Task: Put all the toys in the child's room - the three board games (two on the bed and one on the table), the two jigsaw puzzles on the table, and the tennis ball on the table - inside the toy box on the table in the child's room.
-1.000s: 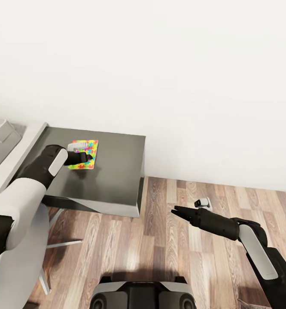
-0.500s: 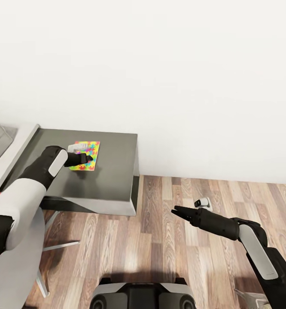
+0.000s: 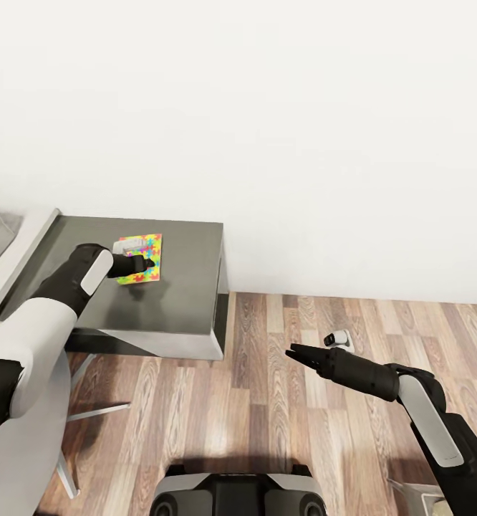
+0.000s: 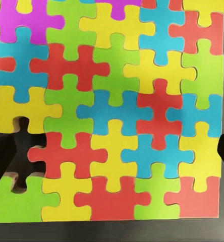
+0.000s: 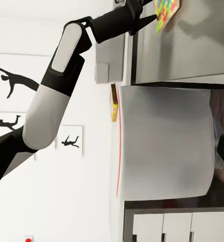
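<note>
Left gripper (image 3: 147, 265) down at a jigsaw puzzle (image 3: 142, 252) lying flat on the dark grey top of the table (image 3: 188, 287), at about ten o'clock in the head view. Multicoloured sheet near the back of that top, partly hidden under the black fingers. In the left wrist view, puzzle (image 4: 117, 116) seen close up: interlocking yellow, green, red, blue and two purple pieces, with a dark strip of table (image 4: 142, 233) along one edge. Dark fingertips (image 4: 1, 156) at either side of that picture, well apart, so spread rather than pinching; contact with the sheet hard to judge from here, possibly just above it.

Right gripper (image 3: 290, 352) out over the wood-plank floor (image 3: 267, 430) at about five o'clock, pointing toward nine o'clock, holding nothing. Fingers spread wide apart. The small white and black object (image 3: 336, 338) just beyond that arm is the gripper's own wrist camera.

From the right wrist view, left arm (image 5: 56, 101) reaching to the puzzle (image 5: 166, 12) at the table's (image 5: 192, 45) top. A pale rounded chair (image 3: 23, 444) at seven o'clock, under the left arm, beside the table.
</note>
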